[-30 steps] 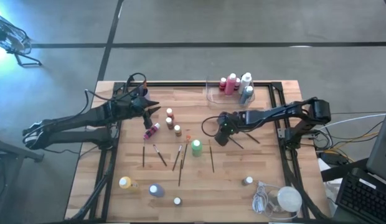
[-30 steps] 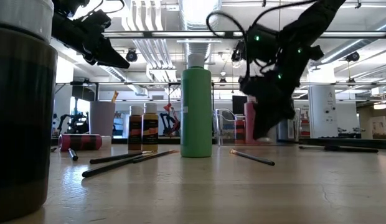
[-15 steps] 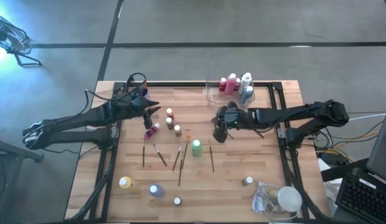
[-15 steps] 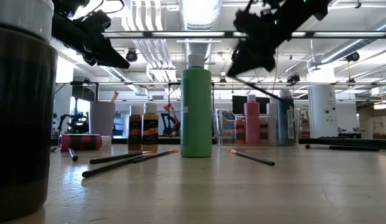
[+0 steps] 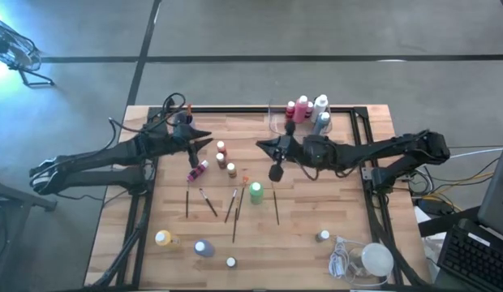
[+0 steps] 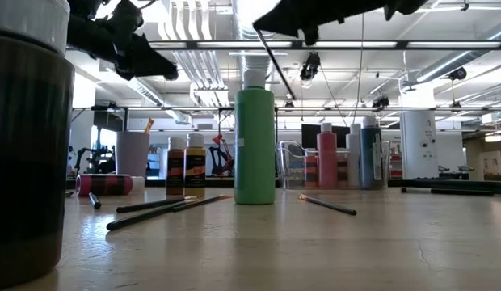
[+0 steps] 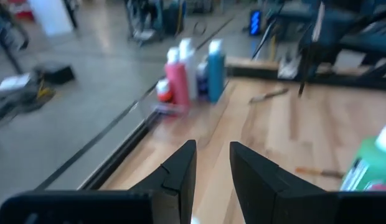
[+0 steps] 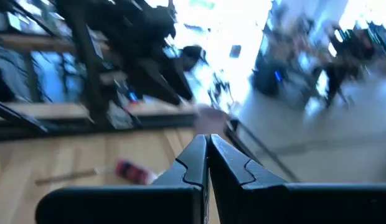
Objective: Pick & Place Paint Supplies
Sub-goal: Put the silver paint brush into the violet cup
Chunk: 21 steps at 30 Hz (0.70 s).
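My right gripper hangs high over the table's middle, level, shut on a thin dark paintbrush. My left gripper hovers over the far left, its fingers apart with nothing between them. A green bottle stands upright mid-table. Several brushes lie flat near it. A pink bottle lies on its side by two brown ones. More bottles stand in the clear tray at the far edge. My right gripper pinches the paintbrush near its upper end between its two shut fingers. The fingers lie level and point toward the table's left. The brush hangs slanting below them, clear of the table, its lower end below the green bottle's height.
Yellow, purple and white bottles stand near the front edge, and another small one toward the right. A white round lump with a coiled cord sits at the front right corner.
My right gripper has risen from just above the table, gone toward the far left and tipped from pointing down to level. It has stayed shut and carried the paintbrush up clear of the table. My left gripper has tipped up a little in place.
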Motion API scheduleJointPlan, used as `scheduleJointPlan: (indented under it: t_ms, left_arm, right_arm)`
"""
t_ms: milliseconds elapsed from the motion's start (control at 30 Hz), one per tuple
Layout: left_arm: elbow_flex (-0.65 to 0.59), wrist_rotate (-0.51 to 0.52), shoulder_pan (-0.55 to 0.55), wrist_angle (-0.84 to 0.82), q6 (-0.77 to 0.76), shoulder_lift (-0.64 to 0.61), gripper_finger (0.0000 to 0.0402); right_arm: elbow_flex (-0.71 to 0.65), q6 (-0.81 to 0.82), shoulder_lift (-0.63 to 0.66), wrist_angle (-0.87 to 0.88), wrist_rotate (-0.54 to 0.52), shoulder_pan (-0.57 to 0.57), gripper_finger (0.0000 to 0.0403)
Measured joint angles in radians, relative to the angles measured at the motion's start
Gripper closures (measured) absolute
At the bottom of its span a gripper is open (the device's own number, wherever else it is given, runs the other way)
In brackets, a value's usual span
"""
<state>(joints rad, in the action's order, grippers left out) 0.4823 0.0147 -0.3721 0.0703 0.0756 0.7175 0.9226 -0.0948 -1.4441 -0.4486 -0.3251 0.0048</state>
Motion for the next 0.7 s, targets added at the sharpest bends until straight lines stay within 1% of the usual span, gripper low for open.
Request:
scheduleJointPlan:
  t_ms: [200,333,433,567,633,700]
  left_arm:
    - [-0.052,-0.102,0.0,0.248,-0.003,0.038,0.0298]
    - [-0.064,-0.205,0.001,0.338,-0.023,0.07,0.0298]
    - [-0.064,-0.307,0.001,0.378,-0.024,0.101,0.0298]
    - [-0.064,-0.448,0.002,0.465,-0.024,0.147,0.0298]
    - [-0.064,-0.479,0.007,0.521,-0.024,0.175,0.0298]
    - [-0.064,-0.487,0.017,0.566,-0.024,0.204,0.0298]
  right_arm:
    - [0.0,-0.116,-0.097,-0.251,0.13,0.018,0.0394]
    - [0.0,-0.194,-0.15,-0.365,0.151,0.037,0.0394]
    - [0.006,-0.208,-0.164,-0.421,0.158,0.04,0.0394]
    - [0.024,-0.154,-0.176,-0.445,0.2,0.039,0.0394]
    - [0.041,-0.149,-0.191,-0.445,0.207,0.044,0.0394]
    - [0.054,-0.165,-0.196,-0.439,0.208,0.046,0.0394]
